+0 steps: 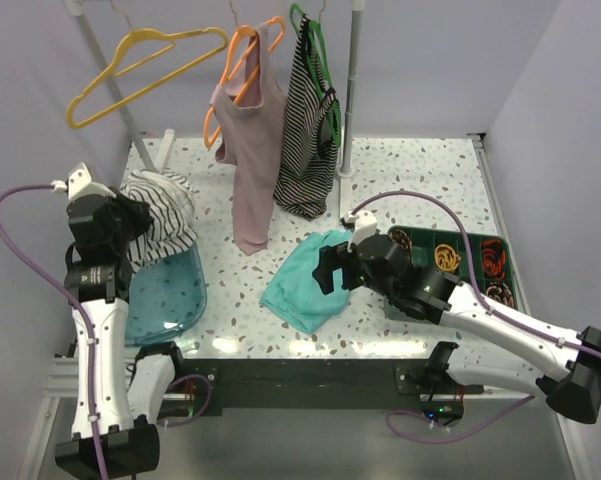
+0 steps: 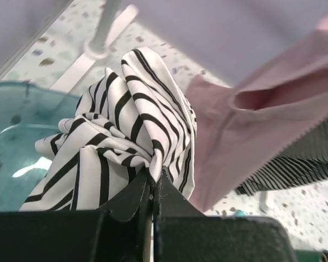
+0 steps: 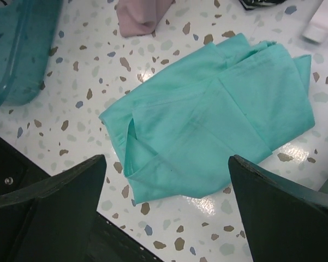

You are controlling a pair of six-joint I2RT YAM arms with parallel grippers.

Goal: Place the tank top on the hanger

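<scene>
Overhead: hanger (image 1: 140, 62) hook and rack (image 1: 352, 100) posts run off frame at 12 o'clock. Tank top (image 1: 170, 215) is half hidden behind the left arm at its 9 o'clock. Tray (image 1: 475, 237) contents too small to ID. Left end effector (image 2: 153, 177): tips clamped, buried in stripes, bite depth unreadable. Pink top (image 2: 251, 125) blurred, clipped at 3 o'clock. Right end effector (image 3: 166, 164): spread fingers cropped at 6 o'clock.

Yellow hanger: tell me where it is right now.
In the top external view the yellow hanger hangs bare at the upper left, crossing the rack's left pole, left of the orange hanger that carries the pink top.
</scene>
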